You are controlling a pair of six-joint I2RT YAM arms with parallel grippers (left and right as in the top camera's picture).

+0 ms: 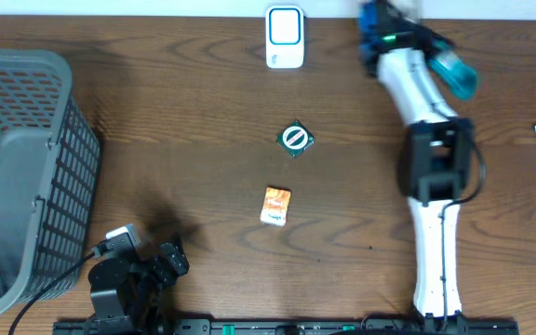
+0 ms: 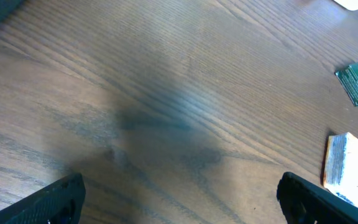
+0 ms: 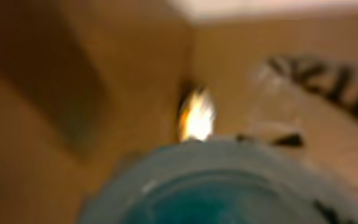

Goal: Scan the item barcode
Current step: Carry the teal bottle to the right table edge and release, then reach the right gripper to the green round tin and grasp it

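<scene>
Teal item [image 3: 219, 186] gripped in right pincer [image 1: 433, 56]; left pincer [image 2: 182, 202] gapes wide near grey basket [image 1: 63, 186].

The one sign I can make out from here is a white circle with a slash across it, on the small green packet [image 1: 295, 140]. The orange packet [image 1: 275, 205] carries print too small to read. The dark lettering [image 3: 334, 84] in the right wrist view is blurred beyond reading.

Basket [image 1: 68, 186] blocks left; right arm [image 1: 417, 93] with teal item [image 1: 456, 74] spans right; bare wood [image 2: 166, 93] under left gripper [image 2: 182, 202].
</scene>
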